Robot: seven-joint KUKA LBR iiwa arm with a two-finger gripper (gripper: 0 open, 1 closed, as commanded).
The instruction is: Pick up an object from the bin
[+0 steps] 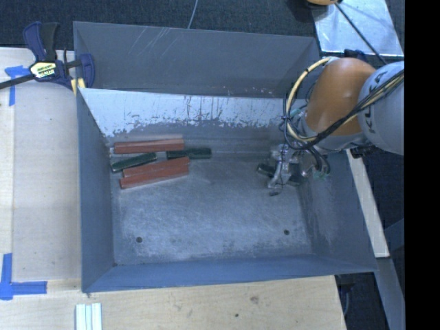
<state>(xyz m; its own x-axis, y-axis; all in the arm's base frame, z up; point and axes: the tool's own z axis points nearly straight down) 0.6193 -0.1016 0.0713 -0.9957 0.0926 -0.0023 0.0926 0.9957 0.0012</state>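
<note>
Pick not yet done: the tool (278,175) sat low over a dark stick at the bin's (206,218) right (opening unreadable, apparently carrying nothing), well apart from the red-brown bars (155,173) and dark green sticks (134,161) back-left.

Your grey bin (206,253) holds two brown bars (155,173) and three green sticks (134,161), one of them at the gripper (278,179).

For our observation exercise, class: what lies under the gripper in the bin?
A dark stick shows on both sides of the gripper; the spot directly beneath is covered by it. The two reddish-brown bars and other dark green sticks lie apart, at the left.
</note>
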